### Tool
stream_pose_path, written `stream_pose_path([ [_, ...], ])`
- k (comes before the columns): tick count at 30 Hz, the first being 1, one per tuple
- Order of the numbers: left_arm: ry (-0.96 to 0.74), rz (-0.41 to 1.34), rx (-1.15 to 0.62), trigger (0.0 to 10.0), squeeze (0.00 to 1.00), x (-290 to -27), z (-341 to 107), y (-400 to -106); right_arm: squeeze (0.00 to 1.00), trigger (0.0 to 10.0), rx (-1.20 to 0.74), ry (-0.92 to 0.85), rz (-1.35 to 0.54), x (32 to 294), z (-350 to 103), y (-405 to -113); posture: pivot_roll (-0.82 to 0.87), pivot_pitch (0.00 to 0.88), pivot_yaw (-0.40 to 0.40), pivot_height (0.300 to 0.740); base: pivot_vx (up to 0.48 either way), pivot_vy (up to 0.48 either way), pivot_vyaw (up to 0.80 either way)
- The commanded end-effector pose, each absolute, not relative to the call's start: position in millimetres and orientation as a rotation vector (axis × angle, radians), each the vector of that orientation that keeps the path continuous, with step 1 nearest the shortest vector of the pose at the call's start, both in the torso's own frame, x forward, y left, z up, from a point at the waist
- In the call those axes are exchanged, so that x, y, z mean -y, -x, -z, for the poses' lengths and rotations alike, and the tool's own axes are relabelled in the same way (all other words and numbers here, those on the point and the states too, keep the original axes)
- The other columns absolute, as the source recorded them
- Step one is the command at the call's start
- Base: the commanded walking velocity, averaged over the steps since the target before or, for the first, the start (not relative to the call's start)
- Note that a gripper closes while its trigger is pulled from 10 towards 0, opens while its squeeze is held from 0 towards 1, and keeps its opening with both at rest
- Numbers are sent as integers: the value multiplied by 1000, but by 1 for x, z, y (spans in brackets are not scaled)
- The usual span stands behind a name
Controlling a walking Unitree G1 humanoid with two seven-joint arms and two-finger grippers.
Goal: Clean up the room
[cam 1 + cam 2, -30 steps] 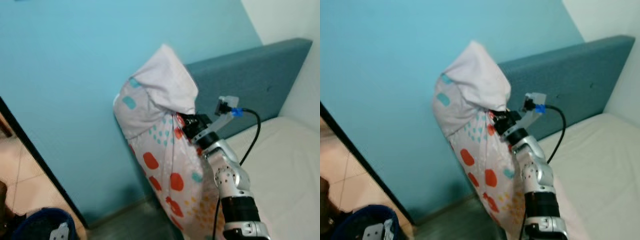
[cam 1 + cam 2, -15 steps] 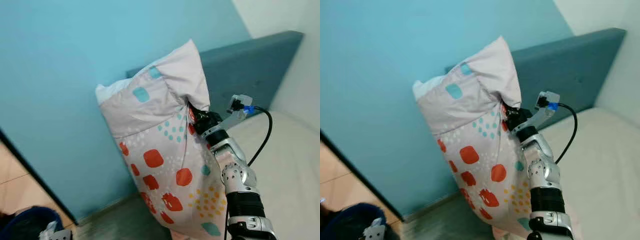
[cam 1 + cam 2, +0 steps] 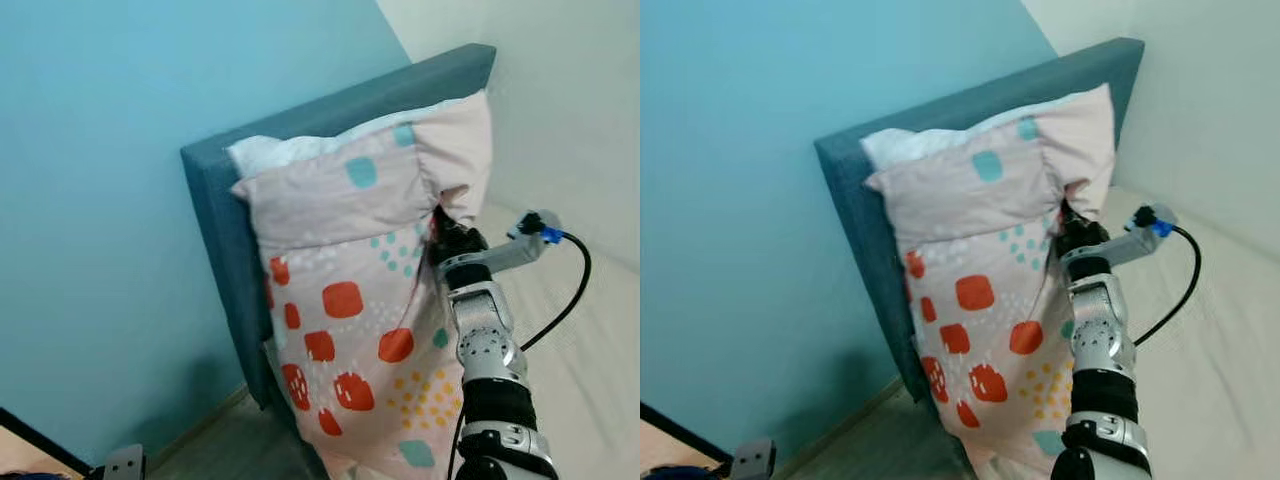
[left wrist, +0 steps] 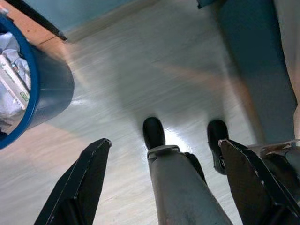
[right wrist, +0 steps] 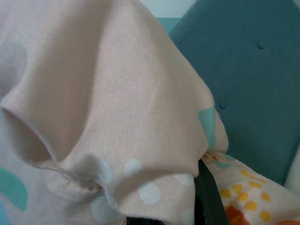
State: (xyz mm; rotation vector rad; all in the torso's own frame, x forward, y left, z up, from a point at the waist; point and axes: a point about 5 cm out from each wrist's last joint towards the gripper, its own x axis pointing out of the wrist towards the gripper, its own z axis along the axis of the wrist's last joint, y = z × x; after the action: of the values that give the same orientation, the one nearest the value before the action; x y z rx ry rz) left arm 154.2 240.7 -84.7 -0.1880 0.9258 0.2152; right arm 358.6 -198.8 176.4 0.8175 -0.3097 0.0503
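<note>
— Pillow [image 3: 350, 300]?
— Held up against headboard [image 3: 215, 200], pinched near top corner by right gripper [image 3: 445, 232], jaws closed on fabric.
— Left gripper [image 4: 159, 173]?
— Fingers spread, pointing down at floor [image 4: 140, 61], well below headboard, near blue bin [image 4: 37, 89].

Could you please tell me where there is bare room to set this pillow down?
The mattress to the right of the right gripper lies bare, bordered by the headboard and the white wall. The pillow, pinched in that gripper, crowds the headboard's left end. Some of the floor past the blue bin is bare too.
</note>
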Motion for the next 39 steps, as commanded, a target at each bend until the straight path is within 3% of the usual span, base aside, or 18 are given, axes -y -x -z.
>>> stream_pose_path([
  [1,189,-223,-946,10000,0,-239,88,-147,0,0,362,-826,-1,207,-185,-360,-135,6,1,740,0,0,0],
  [11,183,-235,-940,10000,0,-240,88,-147,0,0,282,-798,290,233,-157,-354,-134,10,2,740,295,0,0],
  [14,181,-235,-941,10000,0,-240,88,-147,0,0,239,-749,461,257,-141,-345,-136,12,4,740,347,0,0],
  [18,177,-234,-942,10000,0,-240,88,-147,0,0,190,-733,501,263,-131,-342,-142,13,5,740,352,0,0],
  [22,173,-233,-944,10000,0,-240,88,-147,0,0,104,-706,435,253,-119,-346,-144,14,4,740,364,0,0],
  [28,180,-264,-947,10000,0,-241,89,-145,0,0,-22,-647,234,214,-104,-353,-139,15,-2,740,171,0,0],
  [29,179,-268,-947,10000,0,-241,89,-145,0,941,-30,-635,203,209,-103,-354,-138,16,-1,740,0,0,0],
  [30,178,-269,-947,10000,0,-241,89,-145,0,941,-33,-629,185,206,-103,-355,-138,16,-1,740,0,0,0],
  [31,178,-269,-947,10000,0,-241,89,-145,0,941,-33,-629,185,206,-103,-355,-138,16,-1,740,0,0,0],
  [33,176,-269,-949,10000,0,-241,89,-145,0,0,-25,-621,172,204,-104,-356,-139,18,-1,740,0,0,0],
  [39,169,-271,-955,10000,0,-241,89,-144,0,0,-6,-628,177,209,-107,-356,-140,18,-1,740,0,0,0],
])
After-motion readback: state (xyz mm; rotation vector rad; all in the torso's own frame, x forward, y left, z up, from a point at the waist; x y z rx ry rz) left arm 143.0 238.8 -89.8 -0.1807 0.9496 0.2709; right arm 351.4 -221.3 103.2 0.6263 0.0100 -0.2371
